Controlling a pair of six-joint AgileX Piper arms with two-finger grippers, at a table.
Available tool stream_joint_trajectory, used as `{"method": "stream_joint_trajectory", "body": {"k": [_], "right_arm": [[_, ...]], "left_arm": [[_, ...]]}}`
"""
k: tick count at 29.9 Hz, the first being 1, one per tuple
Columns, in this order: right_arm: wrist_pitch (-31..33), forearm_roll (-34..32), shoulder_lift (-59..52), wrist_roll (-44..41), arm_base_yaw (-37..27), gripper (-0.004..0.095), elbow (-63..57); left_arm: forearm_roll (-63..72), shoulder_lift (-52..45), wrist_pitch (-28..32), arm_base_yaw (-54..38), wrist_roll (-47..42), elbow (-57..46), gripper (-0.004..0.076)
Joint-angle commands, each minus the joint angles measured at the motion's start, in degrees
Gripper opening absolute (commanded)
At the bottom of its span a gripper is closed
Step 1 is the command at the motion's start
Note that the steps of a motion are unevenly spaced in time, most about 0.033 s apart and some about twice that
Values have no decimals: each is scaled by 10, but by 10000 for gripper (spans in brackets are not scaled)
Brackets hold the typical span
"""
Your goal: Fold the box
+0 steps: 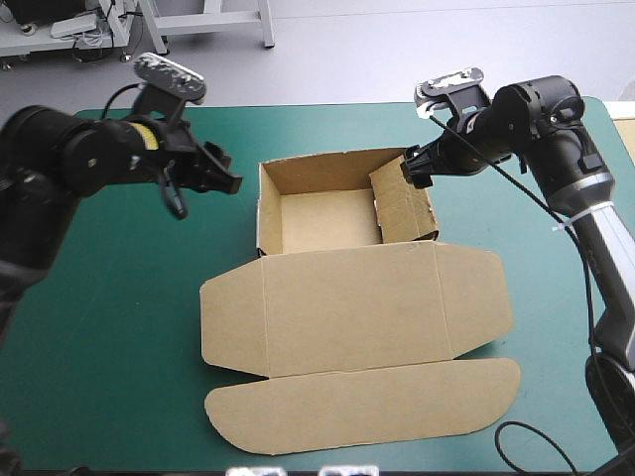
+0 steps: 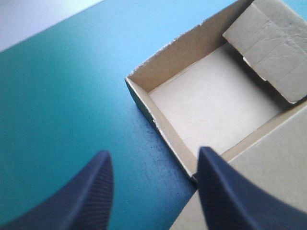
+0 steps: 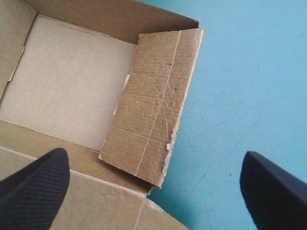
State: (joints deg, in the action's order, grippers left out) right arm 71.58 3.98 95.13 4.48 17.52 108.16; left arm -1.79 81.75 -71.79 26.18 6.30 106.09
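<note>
With left gripper [image 1: 203, 188] and right gripper [image 1: 412, 171] open, empty, press the box's [image 1: 327, 223] seemingly untucked three-o'clock flap [image 1: 397, 208] squarely inward

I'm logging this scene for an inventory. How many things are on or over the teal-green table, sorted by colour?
Brown box: 1
Black grippers: 2 (left gripper, right gripper, both with jaws apart)
Total: 3

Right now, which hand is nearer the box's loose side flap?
Right. The right hand hovers open right beside the flap; the left hand, also open, is across the tray, outside its opposite wall.
</note>
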Motion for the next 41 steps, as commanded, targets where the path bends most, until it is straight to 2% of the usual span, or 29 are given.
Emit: {"method": "stream_joint_trajectory", "body": {"k": [1,2,3,8,15,21,26,29,32,38,41], "right_arm": [[-13,7,-19,6,-6,892,16],[-13,7,-17,6,-6,892,16],[-14,7,-13,6,-6,892,16],[-18,7,9,3,-6,892,15],[-18,22,61,2,-6,892,15],[-17,52,139,2,-6,867,15],[-1,54,202,2,-6,780,15],[-1,65,220,-3,-6,688,15],[-12,73,222,0,-6,505,15],[-12,73,221,16,-6,-3,33],[-9,53,221,30,-6,-17,52]], "left_arm": [[-11,-91,-22,4,38,-35,96],[-17,-109,-22,4,38,-60,19],[-23,-134,-22,4,38,-87,-5],[-22,-220,-22,4,36,-238,-2],[-23,-304,-20,4,-35,-443,-2],[-25,-327,-20,4,-69,-491,-2],[-21,-329,-20,4,-72,-491,-2],[-21,-329,-20,4,-72,-491,-2],[-21,-329,-19,4,-72,-491,-2],[-21,-329,-13,4,-72,-491,-2],[-21,-329,-12,4,-72,-491,-2]]}}
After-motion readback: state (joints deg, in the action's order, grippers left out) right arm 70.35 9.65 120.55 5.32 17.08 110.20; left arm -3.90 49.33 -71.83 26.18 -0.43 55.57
